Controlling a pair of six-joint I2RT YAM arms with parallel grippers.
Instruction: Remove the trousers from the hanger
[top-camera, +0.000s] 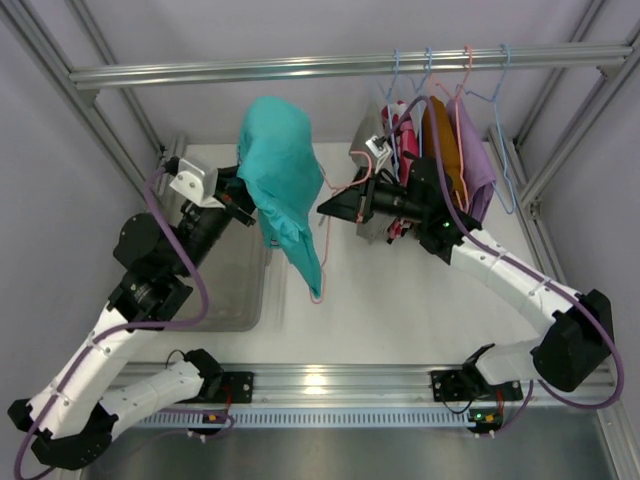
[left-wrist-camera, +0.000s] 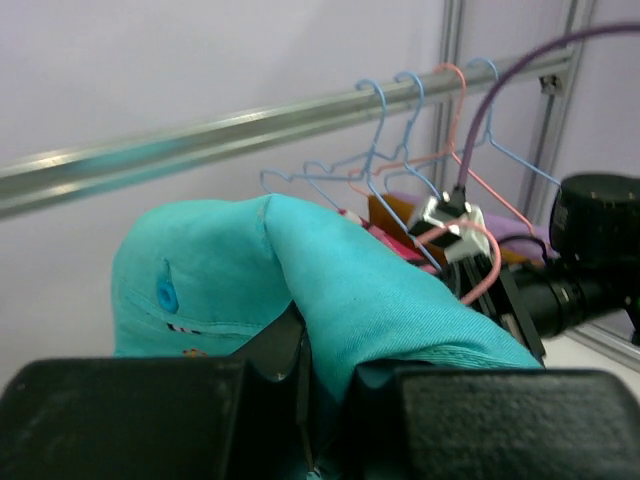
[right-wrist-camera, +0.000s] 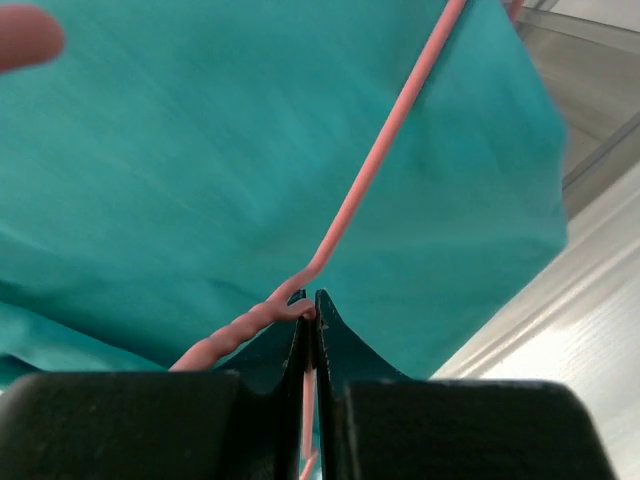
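Trousers: the teal trousers (top-camera: 280, 180) are bunched up in the air over the far left part of the worktop (top-camera: 400, 320). Their lower end trails down towards the middle.
Left fingers: my left fingers (left-wrist-camera: 330, 385) come in from the left edge and pinch a fold of the trousers between them. In the top view the cloth hides their tips.
Right fingers: my right fingers (right-wrist-camera: 310, 318) are pressed together on the wire of the pink hanger (right-wrist-camera: 375, 165), just at its twisted neck.
Hanger: it is off the rail (top-camera: 330, 68), and its wire lies against the right side of the trousers. One loop of it pokes out below the cloth's lower end. I cannot tell whether any of the cloth is still threaded over it.
Right arm: it reaches from the near right corner towards the middle of the far edge, stopping just beside the trousers.
Rail: it runs above the far edge. Blue hangers (top-camera: 505, 120) and hung clothes (top-camera: 445, 150) are crowded at the far right corner.
Bin: a clear bin (top-camera: 225, 290) sits by the left edge, below the left arm.
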